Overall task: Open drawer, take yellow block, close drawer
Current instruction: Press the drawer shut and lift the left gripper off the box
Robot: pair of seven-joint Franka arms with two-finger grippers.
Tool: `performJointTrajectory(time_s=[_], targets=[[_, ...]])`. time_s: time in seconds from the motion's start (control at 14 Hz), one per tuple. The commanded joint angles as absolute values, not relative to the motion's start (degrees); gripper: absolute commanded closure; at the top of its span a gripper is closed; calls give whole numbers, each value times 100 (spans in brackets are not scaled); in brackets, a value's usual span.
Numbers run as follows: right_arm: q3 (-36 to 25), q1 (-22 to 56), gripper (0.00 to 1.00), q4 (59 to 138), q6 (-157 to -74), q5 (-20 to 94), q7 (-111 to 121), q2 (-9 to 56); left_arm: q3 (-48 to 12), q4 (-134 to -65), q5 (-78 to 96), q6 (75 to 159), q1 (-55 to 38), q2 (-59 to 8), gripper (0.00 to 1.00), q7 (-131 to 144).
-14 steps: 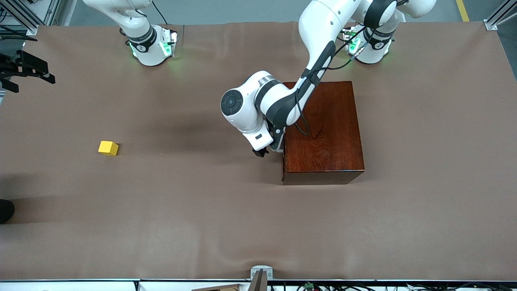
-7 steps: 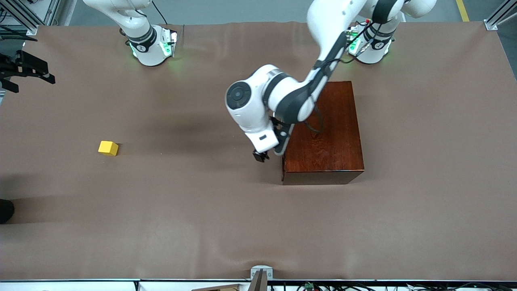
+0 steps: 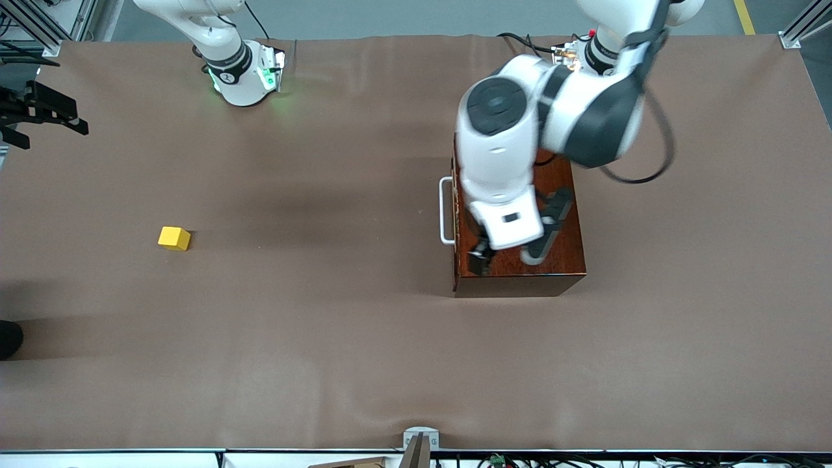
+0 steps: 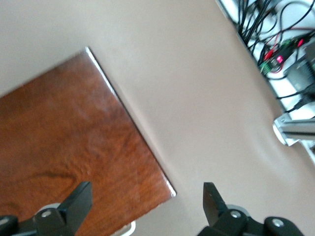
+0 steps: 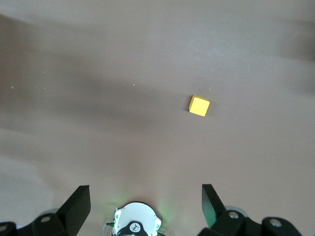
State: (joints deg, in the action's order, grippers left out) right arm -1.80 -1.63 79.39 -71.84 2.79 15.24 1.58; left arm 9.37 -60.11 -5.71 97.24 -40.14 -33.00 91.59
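Observation:
The reddish-brown wooden box (image 3: pixel 520 214) stands mid-table with its drawer pushed in. The drawer's white loop handle (image 3: pixel 446 211) sticks out toward the right arm's end. My left gripper (image 3: pixel 484 257) hangs open and empty in the air over the box's corner nearest the front camera. In the left wrist view (image 4: pixel 145 201) its fingers straddle that corner of the box (image 4: pixel 74 147), with a bit of the handle (image 4: pixel 128 228) showing. The yellow block (image 3: pixel 174 238) lies on the cloth toward the right arm's end and also shows in the right wrist view (image 5: pixel 199 105). My right gripper (image 5: pixel 145 206) waits open, high over the table.
The right arm's base (image 3: pixel 244 71) with green lights stands at the table's edge. A black fixture (image 3: pixel 39 114) juts in at the right arm's end. Cables and a metal bracket (image 4: pixel 290 128) lie along the table edge nearest the front camera.
My left arm has lifted away from the drawer front and swung up over the box top. The white handle, hidden before, now shows. The block and the right arm have not moved.

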Motion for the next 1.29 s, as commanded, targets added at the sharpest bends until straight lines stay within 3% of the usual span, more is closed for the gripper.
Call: performJointTrajectory(time_s=[0.0,0.64,1.21], targets=[[-193,-167,0,8016,-7172,308,1538,79,888,-6187,-703,9493,-3789,-2945,0,8589],[-193,-193,0,8016,-7145,316,1538,97,879,-6196,-677,8781,-3077,-2259,0,6087],[-202,-220,0,8033,-7137,352,1468,88,835,-6275,-598,8446,-1654,-1644,0,2421]])
